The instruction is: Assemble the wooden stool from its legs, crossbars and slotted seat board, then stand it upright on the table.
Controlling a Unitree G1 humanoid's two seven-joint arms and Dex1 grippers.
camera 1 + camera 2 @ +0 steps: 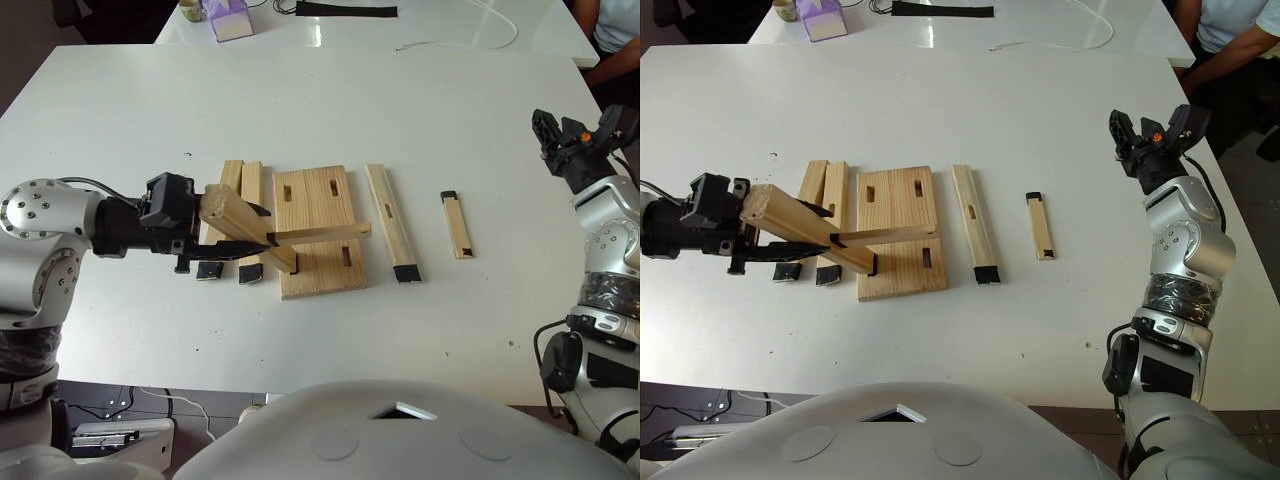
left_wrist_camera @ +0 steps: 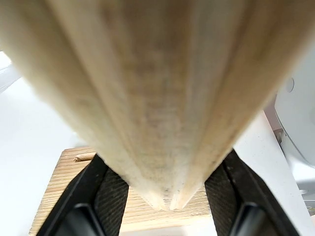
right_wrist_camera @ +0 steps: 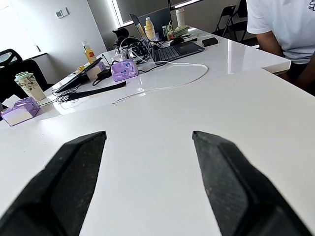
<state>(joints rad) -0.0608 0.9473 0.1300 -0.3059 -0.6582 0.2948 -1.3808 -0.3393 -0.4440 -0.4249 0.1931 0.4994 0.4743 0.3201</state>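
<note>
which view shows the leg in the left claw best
The right eye view: the leg shows at full length, tilted above the seat board. The left eye view shows it foreshortened; the left wrist view gives a close-up of one end inside the left claw.

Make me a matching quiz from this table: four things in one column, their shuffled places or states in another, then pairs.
1. thick pale wooden leg
2. slotted wooden seat board
3. short wooden crossbar, black-tipped
4. right gripper

A. open, near the table's right edge
B. lying apart from the other wood
C. clamped in the left gripper
D. flat, mid-table

Pairs: 1-C, 2-D, 3-B, 4-A
</note>
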